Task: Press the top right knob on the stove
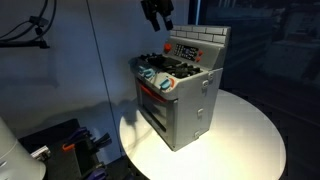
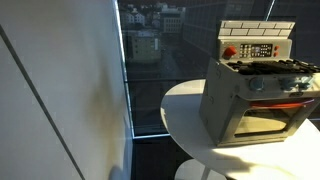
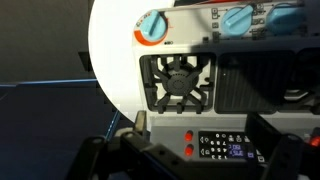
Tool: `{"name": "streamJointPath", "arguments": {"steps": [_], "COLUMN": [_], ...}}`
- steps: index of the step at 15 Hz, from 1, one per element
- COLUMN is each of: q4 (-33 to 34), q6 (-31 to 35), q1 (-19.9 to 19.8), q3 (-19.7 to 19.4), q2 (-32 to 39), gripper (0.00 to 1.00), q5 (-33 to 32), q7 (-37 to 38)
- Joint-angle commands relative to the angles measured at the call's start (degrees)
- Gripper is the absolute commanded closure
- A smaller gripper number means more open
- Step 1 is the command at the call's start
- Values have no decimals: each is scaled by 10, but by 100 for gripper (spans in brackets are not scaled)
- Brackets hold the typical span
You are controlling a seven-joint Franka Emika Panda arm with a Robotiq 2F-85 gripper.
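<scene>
The stove (image 1: pixel 185 95) is a small grey toy oven standing on a round white table (image 1: pixel 250 140). It has a brick-pattern back panel, black burners (image 3: pixel 180 80), teal front knobs (image 1: pixel 165 86) and a red-trimmed oven door (image 1: pixel 152 108). It also shows in an exterior view (image 2: pixel 255 95). In the wrist view I look down on its top, with teal knobs (image 3: pixel 152 27) along the upper edge and two red buttons (image 3: pixel 189 143) on the back panel. My gripper (image 1: pixel 157 14) hangs open and empty above the back panel, apart from it; its dark fingers (image 3: pixel 195 155) frame the red buttons.
The white table's edge (image 2: pixel 185 120) is close around the stove. A large window with a dark city view (image 2: pixel 160 60) stands behind. Dark equipment lies low beside the table, and cables hang high up. A white wall (image 2: pixel 60 100) fills one side.
</scene>
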Motion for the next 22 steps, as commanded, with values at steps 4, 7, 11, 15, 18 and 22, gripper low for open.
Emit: {"name": "streamJointPath", "arguments": {"steps": [4, 7, 11, 15, 18, 22], "q4": [66, 87, 78, 87, 88, 99], "q6": [37, 48, 49, 49, 49, 54], "q1": [1, 6, 3, 3, 4, 3], "q3": [-42, -59, -60, -62, -62, -63], "q2": [82, 109, 110, 117, 117, 131], "gripper": [0, 0, 0, 0, 0, 0], "q5": [9, 25, 18, 18, 18, 21], "q7": [-41, -81, -74, -78, -78, -71]}}
